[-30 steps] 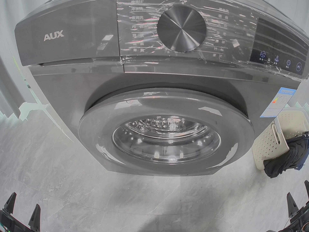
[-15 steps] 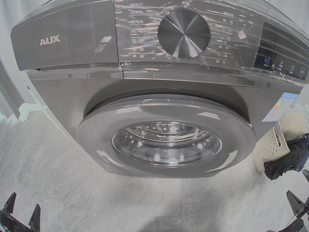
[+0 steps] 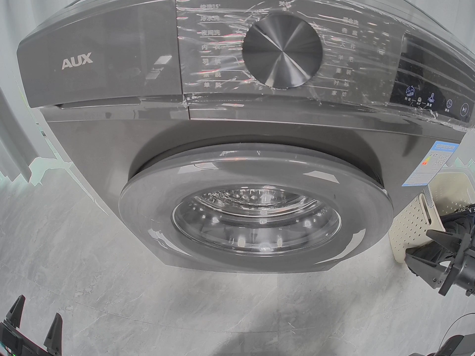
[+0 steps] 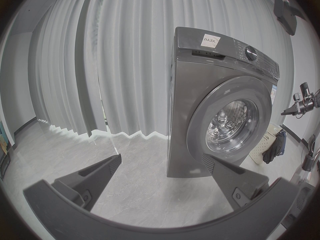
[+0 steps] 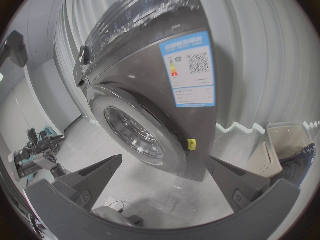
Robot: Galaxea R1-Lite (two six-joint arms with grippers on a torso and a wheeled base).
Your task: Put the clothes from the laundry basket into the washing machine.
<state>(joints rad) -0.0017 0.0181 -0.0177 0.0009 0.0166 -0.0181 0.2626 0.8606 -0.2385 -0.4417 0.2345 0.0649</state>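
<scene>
Hovering with right gripper (image 3: 424, 252) spread wide.
Facing laundry basket (image 3: 413, 218), clothes (image 5: 295, 165) draped just beyond it; washing machine door (image 3: 255, 169) shut alongside; left gripper (image 3: 34, 317) released too.

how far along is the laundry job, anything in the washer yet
Nothing looks done yet. The washing machine door is shut, and no clothes show through its glass. In hand: nothing; the right gripper is open and empty near the laundry basket, and the left gripper is open and low. Left to do: open the door and move the dark clothes, draped over the basket's rim, inside.
</scene>
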